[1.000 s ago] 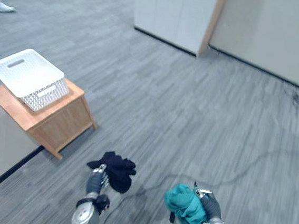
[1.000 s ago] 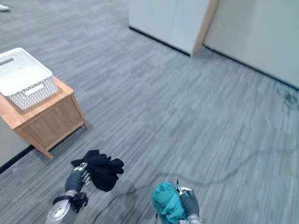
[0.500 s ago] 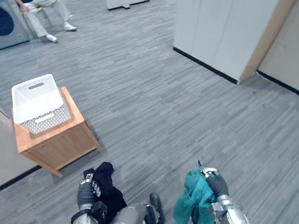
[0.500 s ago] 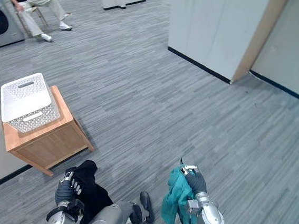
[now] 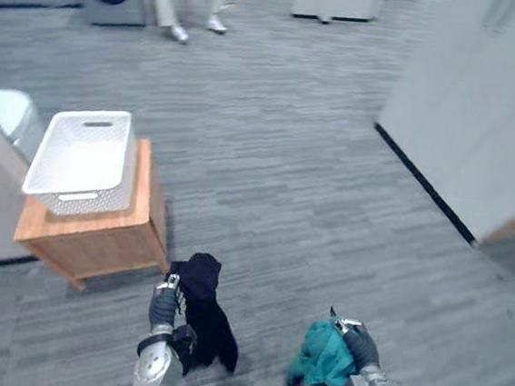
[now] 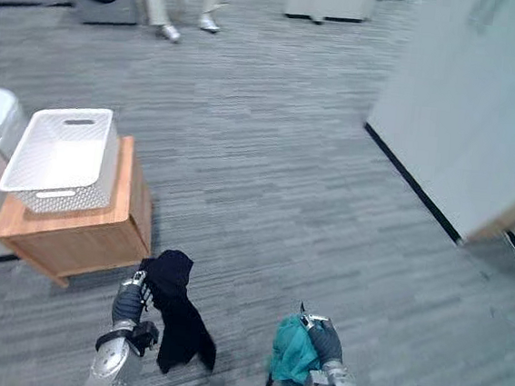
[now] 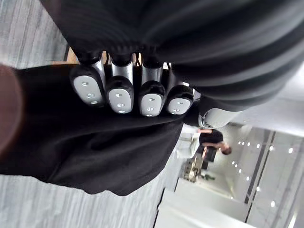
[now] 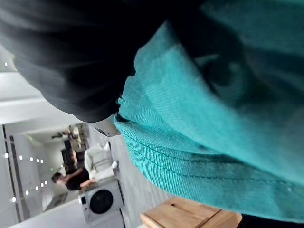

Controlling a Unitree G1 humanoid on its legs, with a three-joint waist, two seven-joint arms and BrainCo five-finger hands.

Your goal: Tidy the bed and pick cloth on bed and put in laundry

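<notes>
Left robot hand (image 5: 163, 307) curled round black cloth (image 5: 206, 325), which hangs clear of the floor (image 5: 313, 189). Right robot hand (image 5: 362, 349) apparently clenched on bunched teal cloth (image 5: 319, 363), fingers mostly buried. Both likely carried for white basket (image 5: 81, 153) on tabletop (image 5: 137, 211), ahead-left.

Open grey carpet (image 5: 285, 187) lies ahead of you. At your left, a wooden cabinet (image 5: 98, 237) carries a white basket (image 5: 83, 153), open on top. A white partition (image 5: 475, 114) walls off your right.

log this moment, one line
left hand: shut on black cloth | right hand: shut on teal cloth | white basket: on wooden table
</notes>
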